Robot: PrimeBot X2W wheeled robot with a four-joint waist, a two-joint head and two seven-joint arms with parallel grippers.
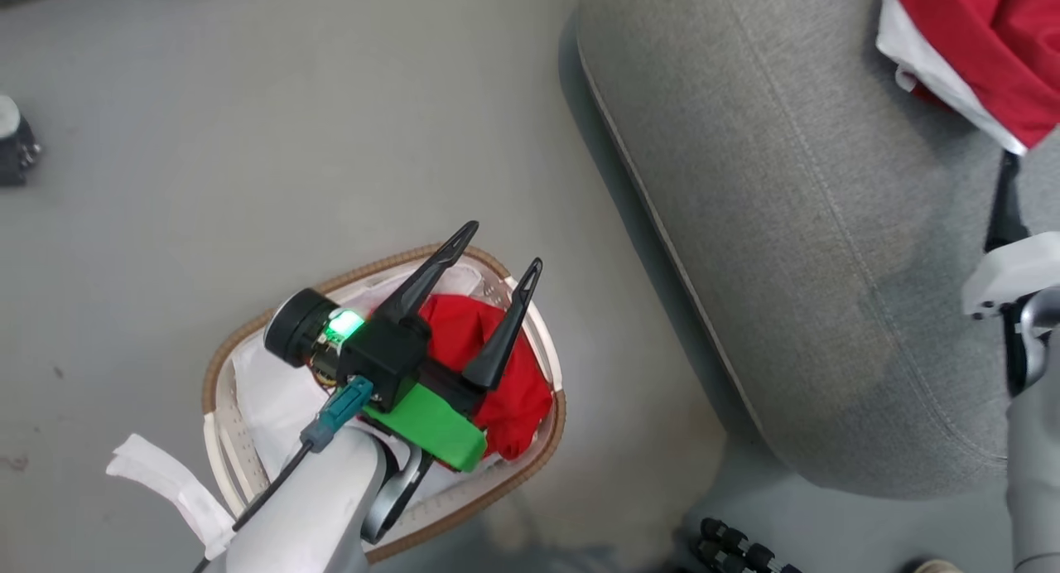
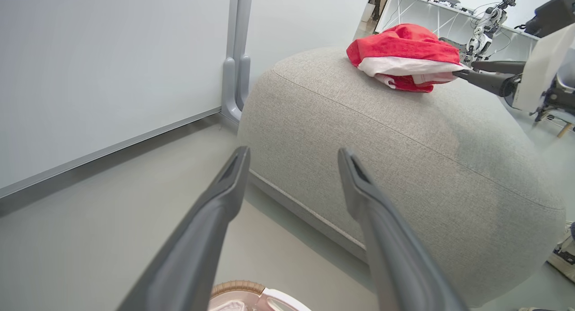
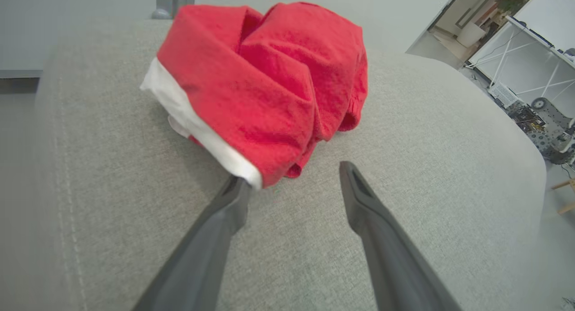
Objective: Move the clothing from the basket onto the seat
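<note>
As basket (image 1: 217, 366) holds clothing (image 1: 513, 391), left claw (image 1: 504, 243) spread

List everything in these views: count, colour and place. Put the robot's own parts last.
Trimmed garment: one, red with white trim, bunched on the seat.
Second garment: one, red, in the basket under the left gripper.
Basket: one, white with a brown rim, on the floor beside the seat.
Liner: one, white, inside the basket.
Seat: one, grey fabric, right of the basket in the head view.
Floor: grey.
Dark object: one, black, on the floor at the head view's left edge.
Left gripper: one, dark fingers, open above the basket.
Right gripper: one, dark fingers, open beside the trimmed garment.
</note>
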